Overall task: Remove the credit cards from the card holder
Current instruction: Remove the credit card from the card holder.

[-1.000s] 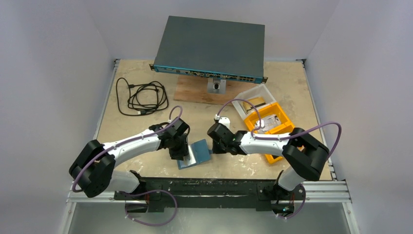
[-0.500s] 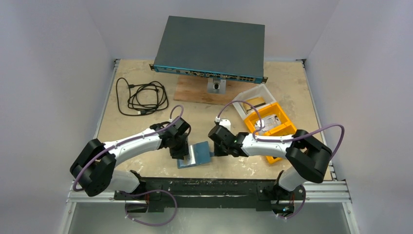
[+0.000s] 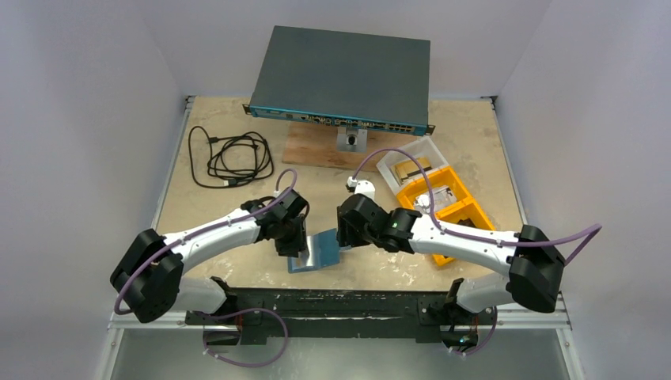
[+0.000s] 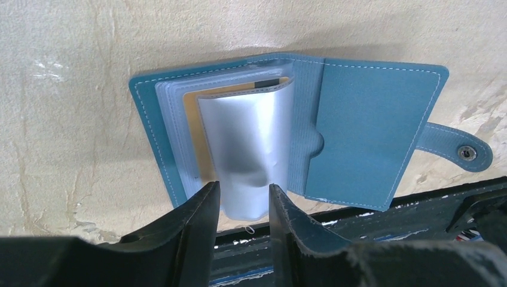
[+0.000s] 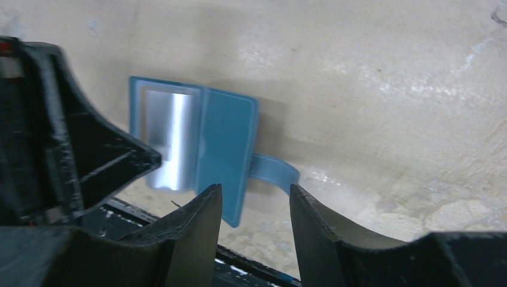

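**Holder** (image 3: 320, 252): lies open, book-fashion, at the near edge of the worktop (image 3: 467, 134), about midway along it and between my two grippers. Inner pockets face up. The tab (image 5: 272, 170) points toward my right gripper.

**Left gripper** (image 4: 242, 203): fingers part open and holding nothing, just above the holder's silvery clear-plastic leaf, at its end closest to the near edge. The leaf curls by itself. Its far end lies loose on top of the left-hand side. A yellowish edge shows beneath it. How many cards the pockets hold I cannot tell.

**Right gripper** (image 5: 254, 209): fingers spread and holding nothing, poised over the near corner of the right flap (image 5: 227, 143). Judged purpose: to press that flap down and pin the holder while my left draws a card toward the near edge.

**Risk:** with the flap unpinned, the holder may slide along with the card.
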